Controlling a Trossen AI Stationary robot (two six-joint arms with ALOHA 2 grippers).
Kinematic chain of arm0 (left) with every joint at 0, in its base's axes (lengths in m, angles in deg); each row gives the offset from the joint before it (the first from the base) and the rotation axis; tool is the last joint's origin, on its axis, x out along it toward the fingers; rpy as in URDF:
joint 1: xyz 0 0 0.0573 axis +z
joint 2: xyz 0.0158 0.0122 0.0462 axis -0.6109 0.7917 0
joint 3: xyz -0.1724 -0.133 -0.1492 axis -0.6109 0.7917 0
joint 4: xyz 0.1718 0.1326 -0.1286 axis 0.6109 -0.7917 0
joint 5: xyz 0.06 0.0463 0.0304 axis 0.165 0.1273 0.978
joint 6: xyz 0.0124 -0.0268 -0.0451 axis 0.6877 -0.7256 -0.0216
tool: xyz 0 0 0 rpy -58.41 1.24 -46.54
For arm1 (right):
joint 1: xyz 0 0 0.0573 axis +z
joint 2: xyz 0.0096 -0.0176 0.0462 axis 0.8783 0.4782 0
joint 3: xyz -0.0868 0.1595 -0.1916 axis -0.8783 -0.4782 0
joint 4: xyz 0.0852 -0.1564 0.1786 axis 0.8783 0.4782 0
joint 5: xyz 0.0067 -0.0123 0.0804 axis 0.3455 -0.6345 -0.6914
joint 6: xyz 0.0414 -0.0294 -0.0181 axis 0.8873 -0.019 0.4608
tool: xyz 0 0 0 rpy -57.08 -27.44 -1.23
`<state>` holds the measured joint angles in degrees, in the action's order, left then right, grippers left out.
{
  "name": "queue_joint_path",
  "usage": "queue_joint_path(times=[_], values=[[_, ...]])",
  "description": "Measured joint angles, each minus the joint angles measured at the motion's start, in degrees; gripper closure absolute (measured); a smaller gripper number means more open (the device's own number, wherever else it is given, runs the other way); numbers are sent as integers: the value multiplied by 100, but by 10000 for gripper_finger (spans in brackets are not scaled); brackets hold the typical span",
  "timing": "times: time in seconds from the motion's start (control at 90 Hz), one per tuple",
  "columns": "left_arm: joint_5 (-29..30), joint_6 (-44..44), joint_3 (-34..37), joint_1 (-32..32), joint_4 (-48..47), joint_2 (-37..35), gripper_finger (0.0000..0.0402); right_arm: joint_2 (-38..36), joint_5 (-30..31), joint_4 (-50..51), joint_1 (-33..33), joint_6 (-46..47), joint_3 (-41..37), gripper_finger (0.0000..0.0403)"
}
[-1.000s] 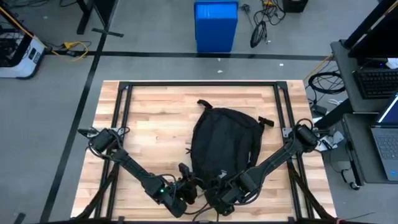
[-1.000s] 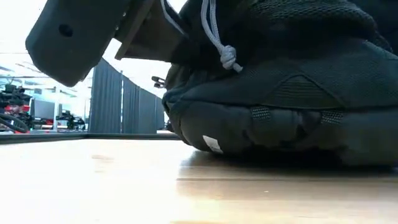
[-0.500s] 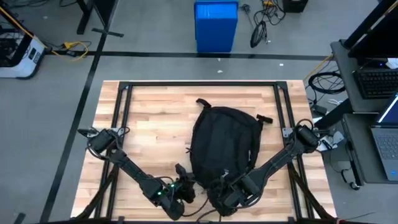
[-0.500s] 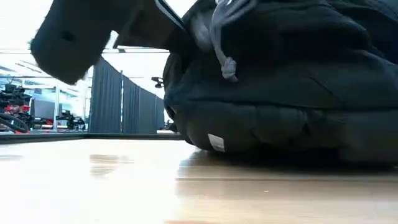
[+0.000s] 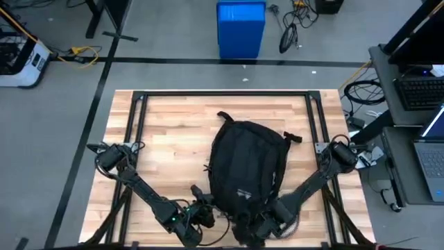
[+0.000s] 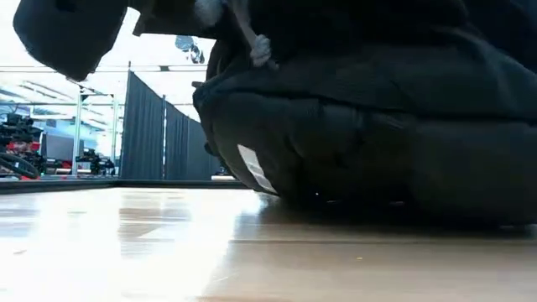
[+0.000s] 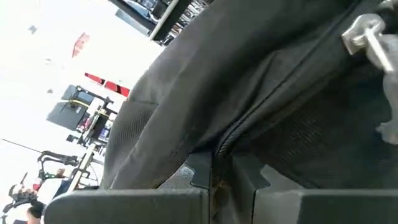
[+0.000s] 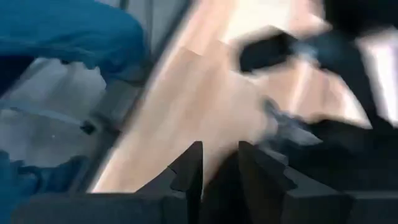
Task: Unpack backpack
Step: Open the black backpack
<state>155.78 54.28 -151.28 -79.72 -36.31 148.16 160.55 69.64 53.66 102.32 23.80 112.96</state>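
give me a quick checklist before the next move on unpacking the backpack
1. Backpack lying on the table: ok.
2. Left claw at the backpack's near end: ok.
3. Left claw pinching fabric at the seam: ok, fingers closed on it.
4. Right claw at the near end: ok.
5. Right claw gripping anything: cannot tell, view smeared.
6. Zipper opened: cannot tell.

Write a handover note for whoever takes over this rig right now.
Left claw: shut on the near-left edge of the large black fabric backpack.
Right claw: at the backpack's near edge; grip unclear.
Backpack: lying mid-table on the wooden tabletop, near end at both claws.
Done: nothing unpacked shows on the table.
Left: open it and take the contents out.
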Motion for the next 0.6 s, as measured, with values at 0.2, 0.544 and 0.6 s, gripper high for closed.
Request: queue_joint_path(times=[0.2, 0.544, 0.6], values=[[-8, -1, 0, 16, 3, -3, 394, -1, 927, -130, 362, -883, -4, 297], [-63, -7, 0, 49, 64, -3, 389, 784, 2012, -630, 440, -2032, -10, 299], [-67, -8, 0, 46, 62, -3, 388, 898, 2363, -820, 456, -2492, -10, 299]])
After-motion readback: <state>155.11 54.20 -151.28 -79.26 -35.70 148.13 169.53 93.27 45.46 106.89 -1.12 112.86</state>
